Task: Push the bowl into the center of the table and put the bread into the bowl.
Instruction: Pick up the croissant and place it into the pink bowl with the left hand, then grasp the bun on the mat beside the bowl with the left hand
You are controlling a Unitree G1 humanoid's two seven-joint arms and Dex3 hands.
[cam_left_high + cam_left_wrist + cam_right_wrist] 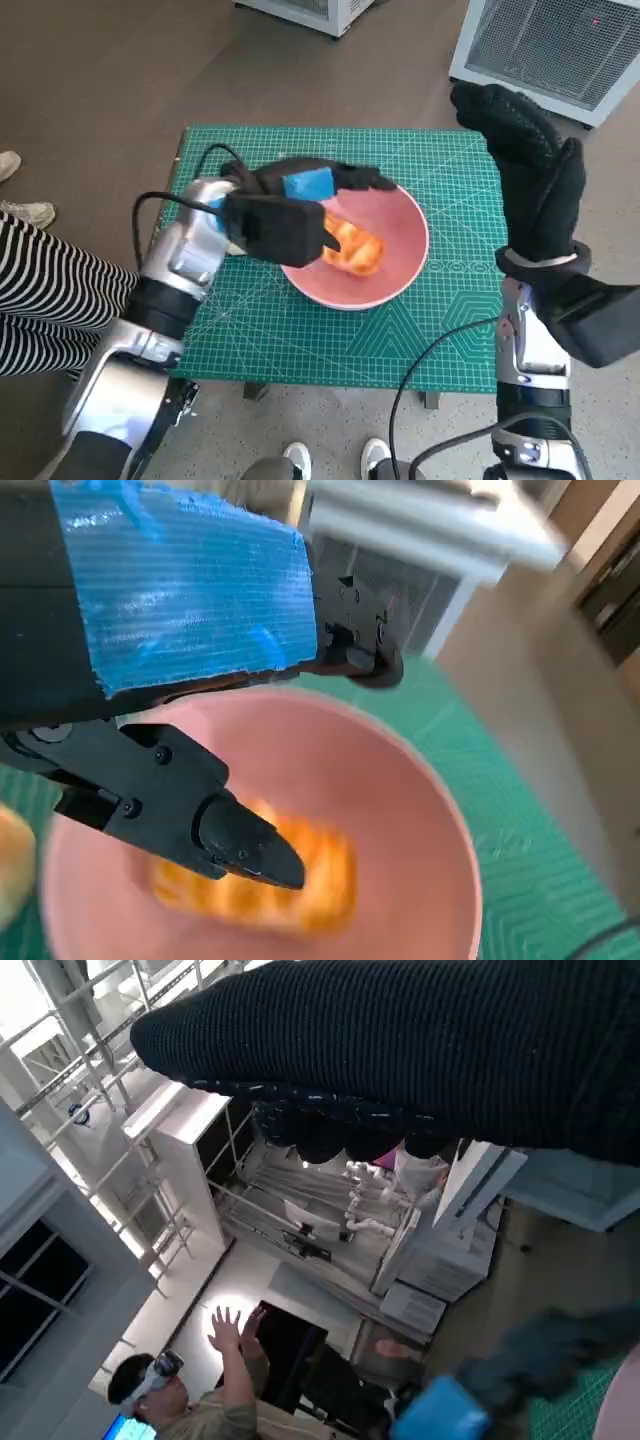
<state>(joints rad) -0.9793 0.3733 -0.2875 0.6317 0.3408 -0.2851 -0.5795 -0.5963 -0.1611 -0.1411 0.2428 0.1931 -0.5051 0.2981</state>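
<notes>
Your pink bowl (400,250) sits near the middle of the table (300,340), a little toward the right, on the green cutting mat (260,330) that covers the top. The bread (355,247) lies inside the bowl, in its middle. You have open mat on every side of the bowl: a broad strip toward the near edge, a narrower one toward the far edge, and room to both the left and right edges.

Your left hand (300,195) hovers over the bowl's left rim with its fingers (240,845) spread and nothing between them; in the left wrist view they hang just above the bread, and you cannot tell whether they touch it. Your right hand (535,170) is raised well clear above the table's right edge, fingers held loosely together, gripping nothing.

Off the table, a person's striped trouser legs (40,290) stand close to the left edge, and a pale grilled unit (560,45) sits on the floor beyond the far right corner. In the right wrist view a person (190,1400) with a raised hand is visible.

The mat carries a printed grid and small markings, too small for you to read.
</notes>
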